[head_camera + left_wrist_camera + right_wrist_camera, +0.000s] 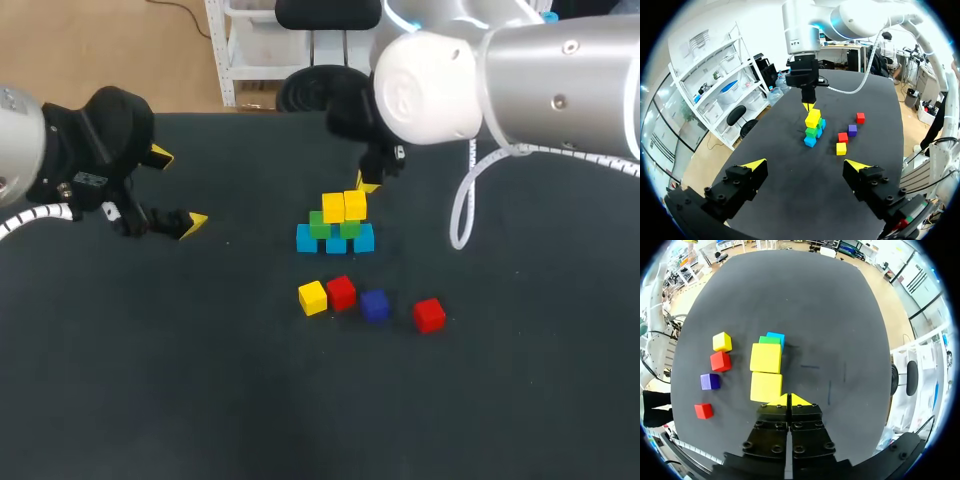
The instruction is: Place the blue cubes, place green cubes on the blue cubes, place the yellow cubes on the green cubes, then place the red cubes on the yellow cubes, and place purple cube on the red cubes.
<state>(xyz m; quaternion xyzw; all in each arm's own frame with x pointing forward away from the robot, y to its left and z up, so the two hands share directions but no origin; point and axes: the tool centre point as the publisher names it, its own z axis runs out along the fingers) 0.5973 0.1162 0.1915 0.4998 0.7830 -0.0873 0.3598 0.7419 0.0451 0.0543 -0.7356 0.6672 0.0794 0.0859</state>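
Right wrist view: right gripper (790, 400) pinched shut, empty, yellow cubes (765, 358) just ahead, perhaps touching; lift straight up before leaving. Left gripper (806, 165) spread wide at left.

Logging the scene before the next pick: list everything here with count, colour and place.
blue cubes: three, blue, bottom row of the stack, mid-table
green cubes: two, green, on the blue cubes
top yellow cubes: two, yellow, on the green cubes
loose yellow cube: one, yellow, near side of the stack
red cubes: two, red, one beside the loose yellow cube, one further right
purple cube: one, purple, between the red cubes
table: one, black
left gripper: open, left of the stack
right gripper: shut, empty, behind the stack
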